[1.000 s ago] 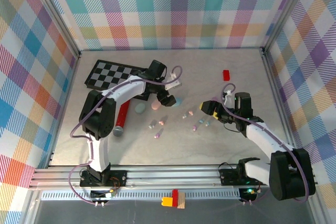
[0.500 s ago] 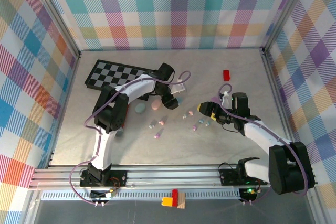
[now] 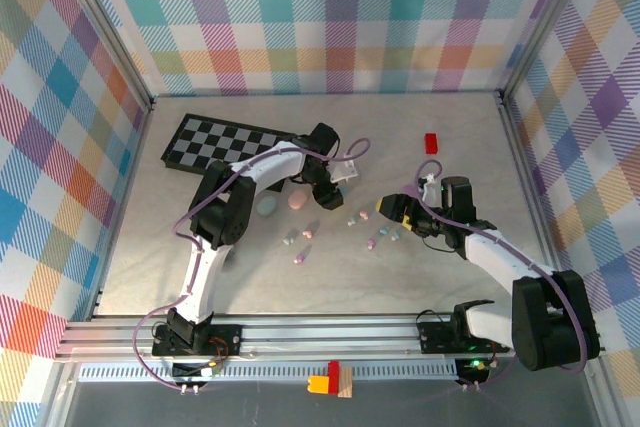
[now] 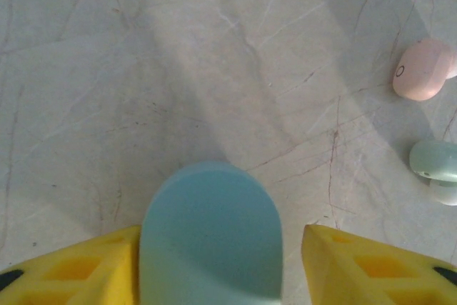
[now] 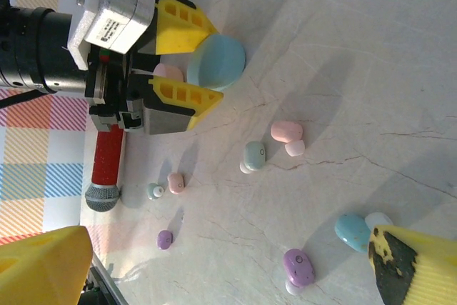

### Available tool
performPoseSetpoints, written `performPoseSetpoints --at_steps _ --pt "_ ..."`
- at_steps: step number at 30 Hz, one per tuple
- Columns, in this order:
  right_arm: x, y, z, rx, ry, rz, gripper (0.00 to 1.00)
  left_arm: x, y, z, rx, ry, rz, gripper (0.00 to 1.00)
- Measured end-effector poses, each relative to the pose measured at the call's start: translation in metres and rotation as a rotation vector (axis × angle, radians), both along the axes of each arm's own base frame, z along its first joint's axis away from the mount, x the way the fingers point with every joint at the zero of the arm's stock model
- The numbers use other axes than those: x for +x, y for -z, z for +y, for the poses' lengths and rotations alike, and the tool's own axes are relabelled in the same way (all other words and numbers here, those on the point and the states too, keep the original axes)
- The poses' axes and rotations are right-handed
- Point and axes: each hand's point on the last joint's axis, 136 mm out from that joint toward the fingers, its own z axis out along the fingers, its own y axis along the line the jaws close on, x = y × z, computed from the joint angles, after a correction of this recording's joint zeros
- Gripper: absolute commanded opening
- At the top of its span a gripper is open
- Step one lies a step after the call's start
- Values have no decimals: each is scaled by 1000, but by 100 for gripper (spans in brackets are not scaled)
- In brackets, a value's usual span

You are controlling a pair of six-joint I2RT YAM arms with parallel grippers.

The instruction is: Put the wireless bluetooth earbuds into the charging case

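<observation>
A blue pebble-shaped charging case (image 4: 211,233) lies on the table between the yellow fingers of my left gripper (image 4: 221,235). The left finger touches it and a gap remains at the right finger. The right wrist view shows the same case (image 5: 227,56) inside the left gripper (image 5: 213,66). Loose earbuds lie to the right: pink (image 5: 285,131), pale green (image 5: 255,155), blue (image 5: 353,232) and purple (image 5: 298,266). My right gripper (image 5: 225,266) hovers open over them with nothing between its fingers. A pink earbud (image 4: 423,69) and a green one (image 4: 437,161) also lie right of the case.
A green case (image 3: 267,206) and a pink case (image 3: 297,201) lie left of the left gripper. Three small earbuds (image 3: 298,237) lie nearer the front. A checkerboard mat (image 3: 215,142), a red microphone (image 5: 107,166) and a red block (image 3: 431,143) are also on the table.
My left gripper has moved right onto the blue case and its jaws have narrowed around it. The right gripper shifted slightly left, then held still.
</observation>
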Motion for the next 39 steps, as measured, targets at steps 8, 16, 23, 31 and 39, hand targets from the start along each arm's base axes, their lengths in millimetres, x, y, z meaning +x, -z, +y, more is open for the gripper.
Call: performPoseSetpoints --at_steps 8,16,23,31,39 --pt "5 1 -6 -40 45 48 99 -3 2 2 9 9 8 35" --pt "13 -8 -8 -49 66 43 99 -2 2 2 4 13 -2 39" --pt "12 -9 -8 -42 72 50 99 -2 5 3 6 15 -13 63" --pt "12 -9 -8 -35 79 59 99 1 5 4 18 14 -34 34" --pt "16 -22 -5 -8 87 74 99 -7 2 6 -8 8 -37 33"
